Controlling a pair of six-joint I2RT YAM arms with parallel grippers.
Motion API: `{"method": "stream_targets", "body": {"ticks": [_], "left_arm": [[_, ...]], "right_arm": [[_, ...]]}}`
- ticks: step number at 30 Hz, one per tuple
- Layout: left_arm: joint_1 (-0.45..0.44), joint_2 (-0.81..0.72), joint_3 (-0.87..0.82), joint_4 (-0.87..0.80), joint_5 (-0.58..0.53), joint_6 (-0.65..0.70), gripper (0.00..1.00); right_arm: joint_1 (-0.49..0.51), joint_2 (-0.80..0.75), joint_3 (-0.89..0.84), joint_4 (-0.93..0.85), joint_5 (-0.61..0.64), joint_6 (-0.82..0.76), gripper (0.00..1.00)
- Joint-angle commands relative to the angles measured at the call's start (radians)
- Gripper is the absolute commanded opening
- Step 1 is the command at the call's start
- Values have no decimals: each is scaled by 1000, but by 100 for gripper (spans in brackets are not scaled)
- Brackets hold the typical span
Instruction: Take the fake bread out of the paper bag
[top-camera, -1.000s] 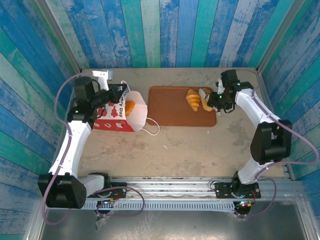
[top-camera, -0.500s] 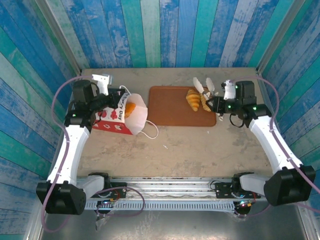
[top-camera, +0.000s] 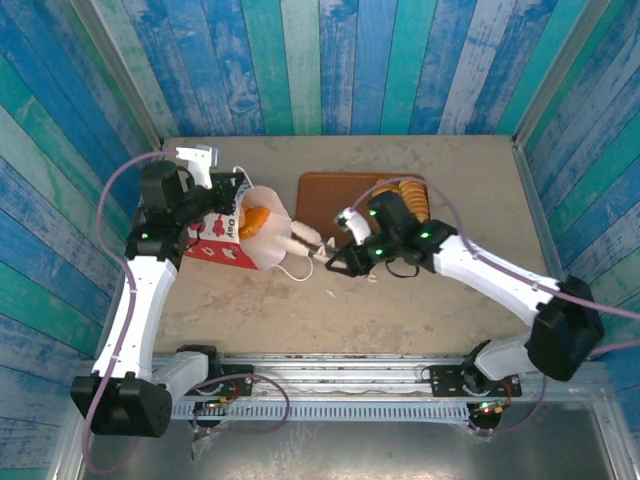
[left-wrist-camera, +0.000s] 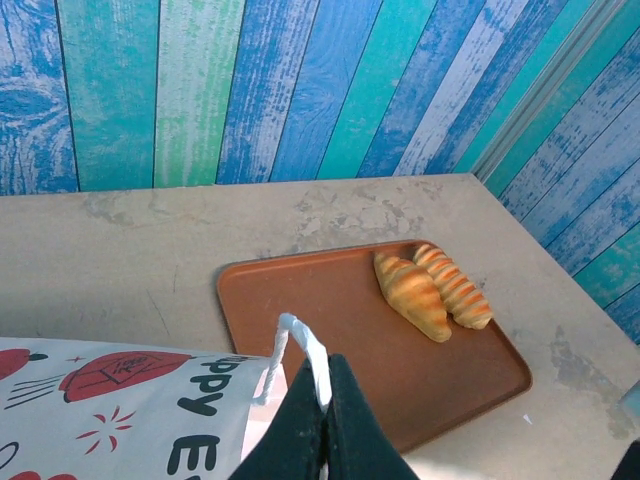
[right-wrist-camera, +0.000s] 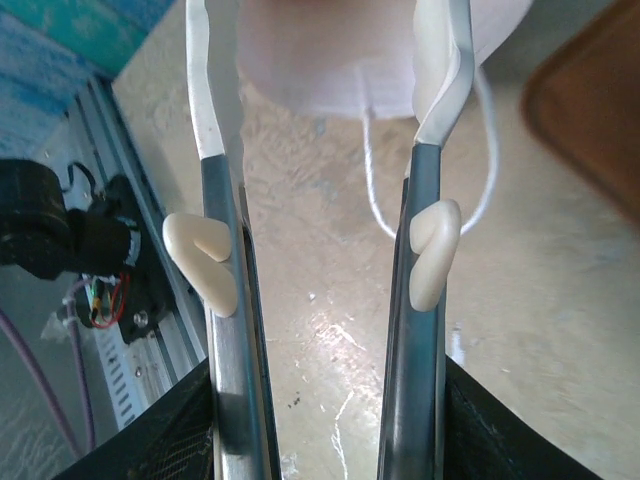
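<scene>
Your sandy tabletop (top-camera: 400, 300) carries a flat brown tray (top-camera: 325, 195) toward its far side. Just left of the tray, the paper bag (top-camera: 225, 235) lies on its side. Its open mouth is turned toward the tray and its red-and-white printed face is up.

Your left end effector (left-wrist-camera: 322, 385) sits at the bag's far top edge, left of the tray's far-left corner. Its black fingers (left-wrist-camera: 345, 430) are pressed together, pinching one white cord handle (left-wrist-camera: 300, 345) that runs up from the bag's rim.

Your right end effector (top-camera: 298, 238) is just off the tray's near-left corner, at the bag's mouth. Its pale fingers (right-wrist-camera: 205, 90) are spread with nothing gripped between them. The tips are at the bag's rim, but you cannot tell whether they touch the paper.

On the far-right part of the tray, a croissant (left-wrist-camera: 410, 295) and a ridged loaf (left-wrist-camera: 455, 288) lie side by side and touching, with the loaf on the right. One more golden-orange piece of fake bread (top-camera: 257, 218) shows inside the bag's mouth, left of the tray. The second cord handle (right-wrist-camera: 470, 170) lies in a loose loop on the tabletop, just off the tray's near-left corner.
</scene>
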Motion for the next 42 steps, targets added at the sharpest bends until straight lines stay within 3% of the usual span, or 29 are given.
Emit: {"method": "stream_targets", "body": {"ticks": [1,8,16,31,42], "left_arm": [[2,12,6,38,14,-21,0],[2,9,12,38,16,-8,0],[3,15,-1,76,24,-30,0],[2,14,-17,89,52,-35,0],[2,16,-29,85,76,-23,0]], "right_arm": [[52,81,74,66,74,67,50],[76,213,135,179,129,325,50],[95,309,203,245,141,508,51],[115,468,315,305,168,693,50],[118,519,336,348,207,736,49]]}}
